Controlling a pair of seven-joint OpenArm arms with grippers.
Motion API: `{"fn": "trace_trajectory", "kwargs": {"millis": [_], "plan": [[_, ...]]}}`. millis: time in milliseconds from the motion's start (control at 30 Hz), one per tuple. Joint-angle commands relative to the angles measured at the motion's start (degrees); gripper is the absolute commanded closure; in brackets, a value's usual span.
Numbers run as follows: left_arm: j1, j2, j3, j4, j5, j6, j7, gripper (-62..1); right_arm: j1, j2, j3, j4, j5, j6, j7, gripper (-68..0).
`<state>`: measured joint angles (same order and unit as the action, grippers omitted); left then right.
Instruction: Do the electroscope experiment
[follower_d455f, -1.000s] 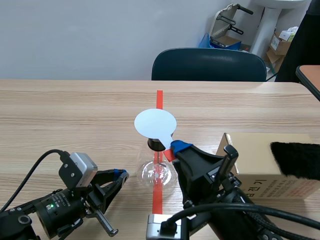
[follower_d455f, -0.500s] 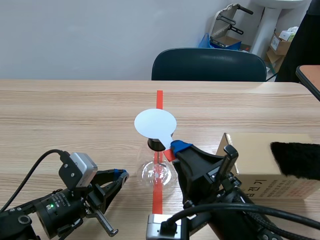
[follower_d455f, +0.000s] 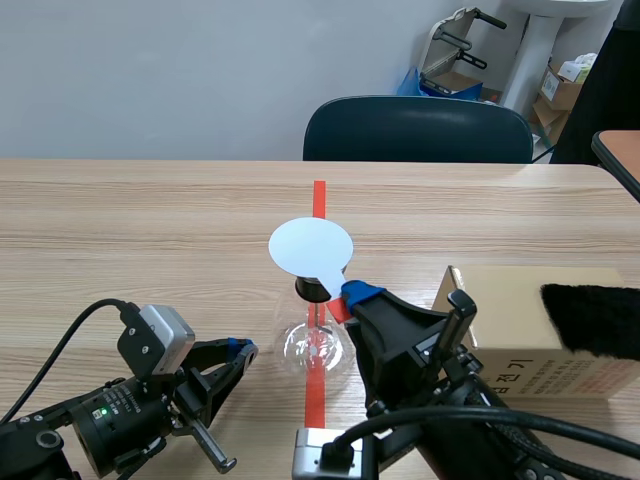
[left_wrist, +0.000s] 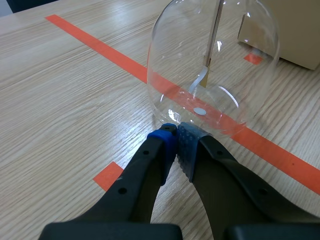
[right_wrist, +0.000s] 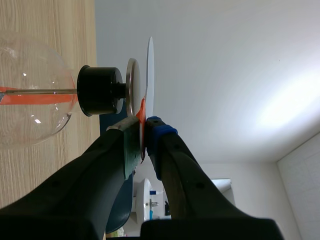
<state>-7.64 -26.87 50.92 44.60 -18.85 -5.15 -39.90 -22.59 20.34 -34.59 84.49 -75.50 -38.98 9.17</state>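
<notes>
The electroscope, a clear glass flask (follower_d455f: 316, 348) with a black stopper (right_wrist: 100, 90) and a metal top plate (right_wrist: 131, 85), stands on the orange tape line at the table's middle. My right gripper (follower_d455f: 355, 293) is shut on the handle of a round white disc (follower_d455f: 310, 247). It holds the disc flat just above the top plate; in the right wrist view the disc (right_wrist: 149, 70) lies close to the plate. My left gripper (follower_d455f: 240, 350) rests low on the table left of the flask, shut on nothing. Its pads (left_wrist: 170, 142) meet just short of the flask (left_wrist: 165, 65), whose inner rod and foil leaf (left_wrist: 206, 75) show through the glass.
A cardboard box (follower_d455f: 530, 330) stands right of the flask with a piece of black fur (follower_d455f: 595, 318) on it. A dark chair (follower_d455f: 418, 130) is behind the table's far edge. Orange tape marks (left_wrist: 107, 176) lie on the wood.
</notes>
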Motion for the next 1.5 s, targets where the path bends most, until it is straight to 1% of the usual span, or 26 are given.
{"fn": "trace_trajectory", "kwargs": {"millis": [0,400,533,633,800,1133,1467], "plan": [[-0.46,0.00,-0.26,0.72,0.04,-0.13,-0.79,-3.1,0.39,0.13,0.50,1.18,0.00,-0.81,0.22,-1.7],[-0.46,0.00,-0.26,0.72,0.04,-0.13,-0.79,-3.1,0.39,0.13,0.50,1.18,0.00,-0.81,0.13,-1.7],[-0.46,0.00,-0.26,0.72,0.04,-0.13,-0.79,-3.1,0.39,0.13,0.50,1.18,0.00,-0.81,-1.11,-1.7],[-0.46,0.00,-0.26,0.72,0.04,-0.13,-0.79,-3.1,0.39,0.13,0.50,1.18,0.00,-0.81,-2.95,-1.7],[-0.46,0.00,-0.26,0.72,0.04,-0.13,-0.79,-3.1,0.39,0.13,0.50,1.18,0.00,-0.83,-8.15,-1.7],[-0.46,0.00,-0.26,0.72,0.04,-0.13,-0.79,-3.1,0.39,0.13,0.50,1.18,-0.02,-0.83,-22.73,-1.7],[-0.46,0.00,-0.26,0.72,0.04,-0.13,-0.79,-3.1,0.37,0.13,0.50,1.18,-0.04,-0.83,-34.97,-1.7]]}}
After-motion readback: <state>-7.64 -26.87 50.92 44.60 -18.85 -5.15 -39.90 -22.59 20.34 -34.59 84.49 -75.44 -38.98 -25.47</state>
